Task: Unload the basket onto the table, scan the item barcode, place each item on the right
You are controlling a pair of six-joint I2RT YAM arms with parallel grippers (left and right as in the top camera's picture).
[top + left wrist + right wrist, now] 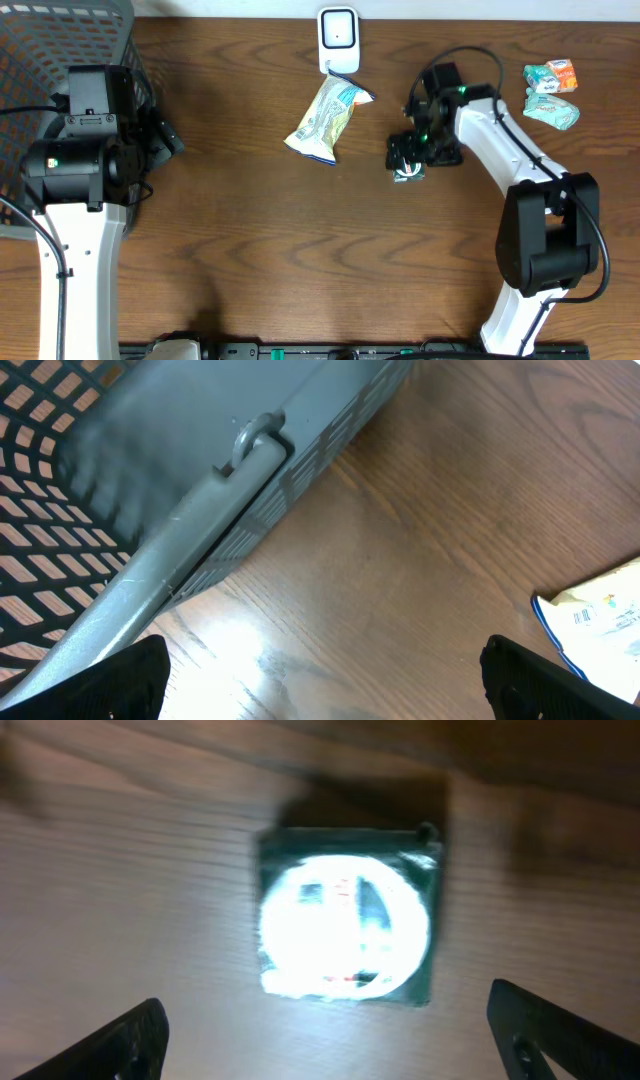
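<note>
Right wrist: right gripper [340, 1045] spread wide above dark-green packet [345, 915] lying flat on table [100, 870] | left wrist: left gripper [325, 680] spread wide beside grey basket [200, 510]

glare-washed square packet [345, 915] lies on table [100, 870], fingers [125, 1040] spread wide below.

1 grey basket [60, 40], 1 white barcode scanner [338, 38], 1 pale snack bag [326, 120], 1 dark green packet [408, 162], 1 orange-teal packet [551, 76], 1 teal packet [553, 111], 1 wooden desk [250, 250].
</note>
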